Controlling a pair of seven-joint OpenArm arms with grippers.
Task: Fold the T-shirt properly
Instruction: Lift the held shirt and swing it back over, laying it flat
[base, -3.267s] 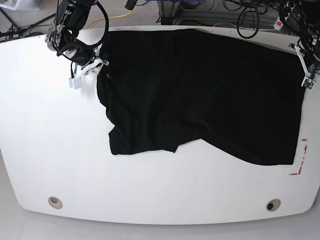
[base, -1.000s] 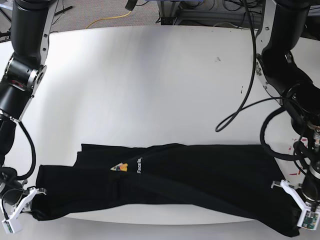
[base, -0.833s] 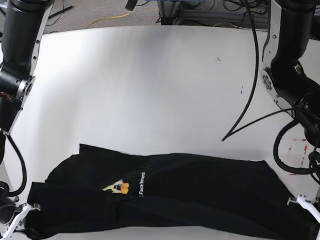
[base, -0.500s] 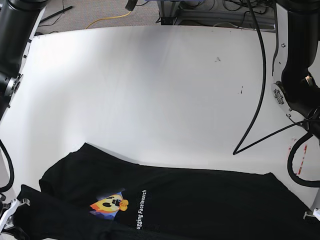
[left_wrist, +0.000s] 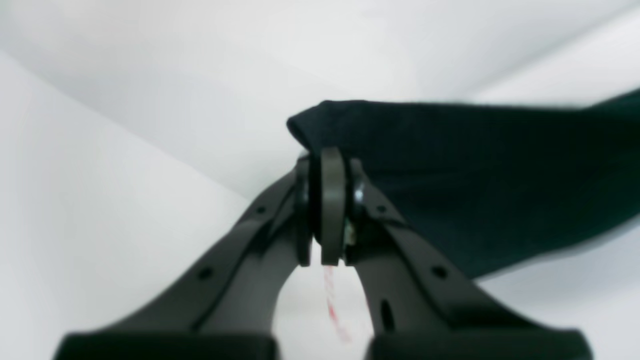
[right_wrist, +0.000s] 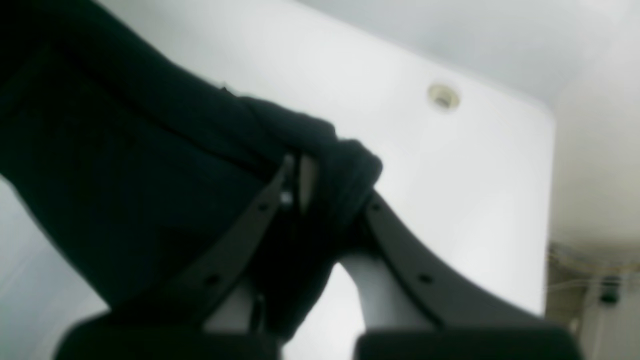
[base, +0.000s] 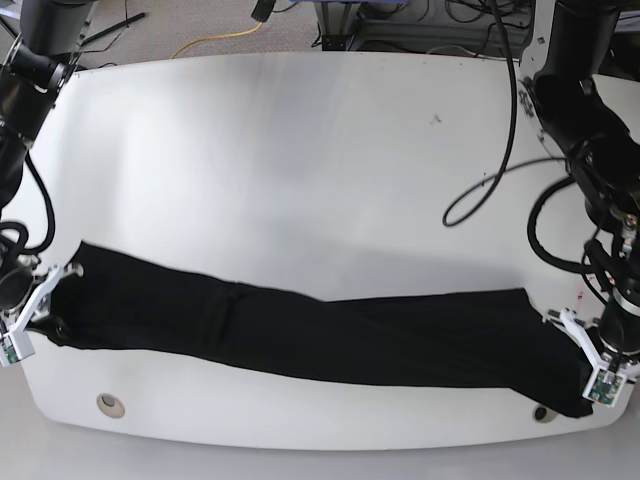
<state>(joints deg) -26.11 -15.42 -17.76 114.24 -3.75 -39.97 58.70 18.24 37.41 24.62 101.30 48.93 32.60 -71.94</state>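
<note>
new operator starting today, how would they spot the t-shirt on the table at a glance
Look along the near edge of the white table. The T-shirt is the long black band stretched between the right gripper and left gripper; it is the only cloth there.

A robotics lab: two black cable-draped robot arms (base: 585, 110) flank a rounded white worktable (base: 300, 170), with tangled black cables (base: 420, 12) on grey carpet behind.

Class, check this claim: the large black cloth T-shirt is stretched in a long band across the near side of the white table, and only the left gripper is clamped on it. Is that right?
Not quite. Both grippers are clamped on the large black cloth T-shirt: the right wrist view shows the right gripper shut on bunched cloth, just as the left gripper pinches the other end. The shirt does stretch in a long band across the near side of the white table.
</note>
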